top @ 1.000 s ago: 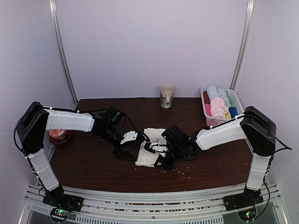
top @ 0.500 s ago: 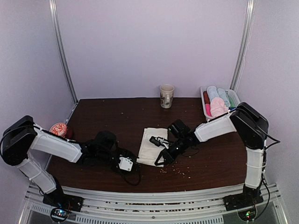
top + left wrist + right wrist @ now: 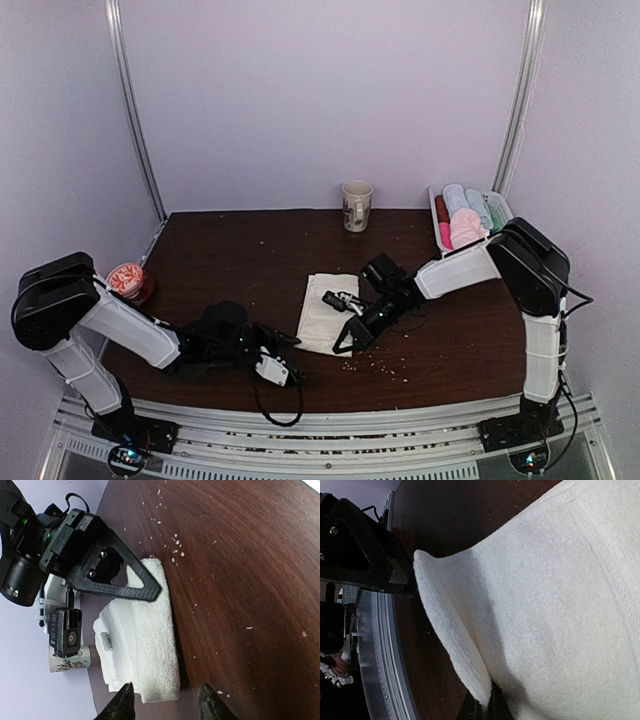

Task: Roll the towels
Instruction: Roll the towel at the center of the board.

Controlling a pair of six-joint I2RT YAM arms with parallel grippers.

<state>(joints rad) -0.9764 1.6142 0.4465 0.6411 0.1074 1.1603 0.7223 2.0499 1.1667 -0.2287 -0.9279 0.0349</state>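
Pinching the lower right corner of the cream-white towel [image 3: 322, 310], the right pincer [image 3: 343, 340] is clamped shut at the middle of the surface [image 3: 230, 250]; the left pincer [image 3: 167, 706], lower left of the frame, stands partly open, holding nothing.

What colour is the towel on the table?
The towel is cream-white; right wrist view shows it best.

White shells cover the left arm [image 3: 125, 325] and right arm [image 3: 460, 272] between black joints; black cables [image 3: 258, 406] trail; the black right tool [image 3: 342, 342] shows screws [image 3: 102, 554].
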